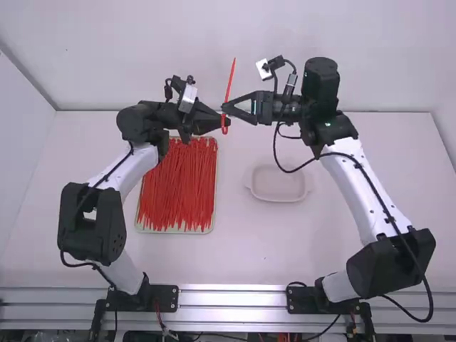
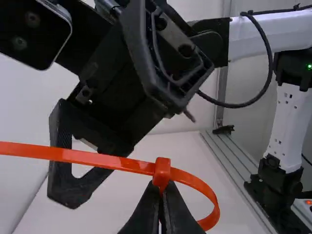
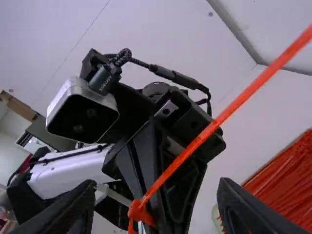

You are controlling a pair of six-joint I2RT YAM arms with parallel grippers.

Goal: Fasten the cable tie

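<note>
An orange-red cable tie (image 1: 229, 82) hangs in the air above the table's back, its tail pointing up and its lower end bent into a small loop (image 2: 209, 207). My left gripper (image 1: 217, 120) is shut on the tie's head (image 2: 162, 170), seen between its own fingers (image 2: 151, 209). The strap (image 3: 243, 97) runs from the head (image 3: 139, 212) through the gap of my right gripper (image 3: 156, 185), which stands open with its fingers (image 3: 68, 209) wide on either side. In the high view the right gripper (image 1: 228, 110) faces the left one, tip to tip.
A tray heaped with a great many red cable ties (image 1: 178, 189) lies under the left arm. A shallow white dish (image 1: 276, 184) sits to its right, below the right arm. The aluminium rail (image 1: 228, 296) runs along the table's front.
</note>
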